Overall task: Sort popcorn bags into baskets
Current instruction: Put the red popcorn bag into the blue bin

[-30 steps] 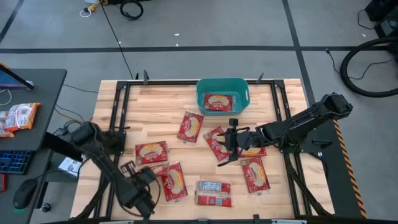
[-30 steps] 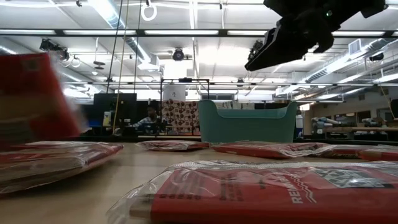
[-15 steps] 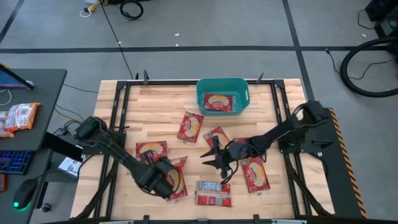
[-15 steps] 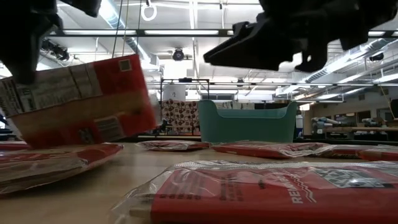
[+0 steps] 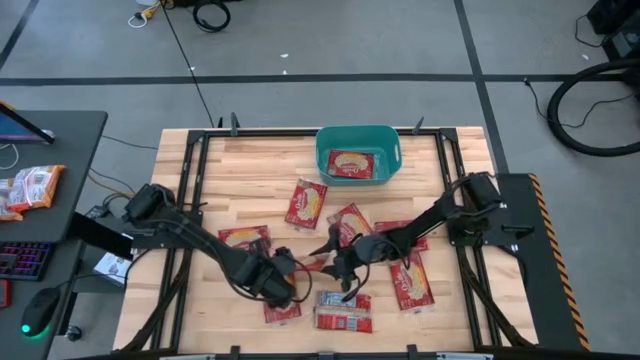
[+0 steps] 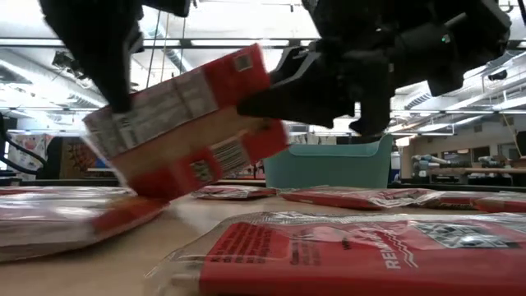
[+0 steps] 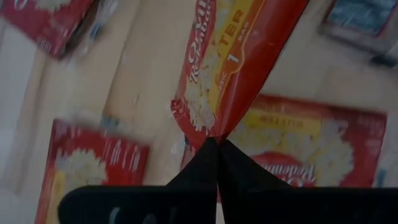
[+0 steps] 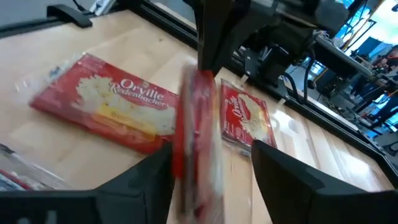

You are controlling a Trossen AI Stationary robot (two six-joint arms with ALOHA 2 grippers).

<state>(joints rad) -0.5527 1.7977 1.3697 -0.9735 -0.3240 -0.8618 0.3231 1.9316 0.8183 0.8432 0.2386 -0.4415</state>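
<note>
My left gripper (image 5: 290, 276) is shut on the edge of one popcorn bag (image 5: 308, 266) and holds it tilted above the table's front middle. The left wrist view shows the gripper (image 7: 217, 144) pinching the red bag (image 7: 239, 56). My right gripper (image 5: 331, 262) faces it from the right, open, with a finger on either side of the bag (image 8: 196, 124), which stands edge-on between them. The teal basket (image 5: 322, 150) stands at the back middle with one bag (image 5: 350, 165) inside. Several more bags lie flat, among them one (image 5: 307, 203) in front of the basket and one (image 5: 410, 280) at the right.
A bag with its grey back up (image 5: 342, 310) lies at the front edge under the grippers, another (image 5: 243, 240) to the left. Black frame rails (image 5: 196, 170) border the table. A desk on the left carries an orange packet (image 5: 30, 188), a keyboard and a mouse.
My left gripper has carried the bag to the right. My right gripper has moved left to meet it and opened wider around the bag.
</note>
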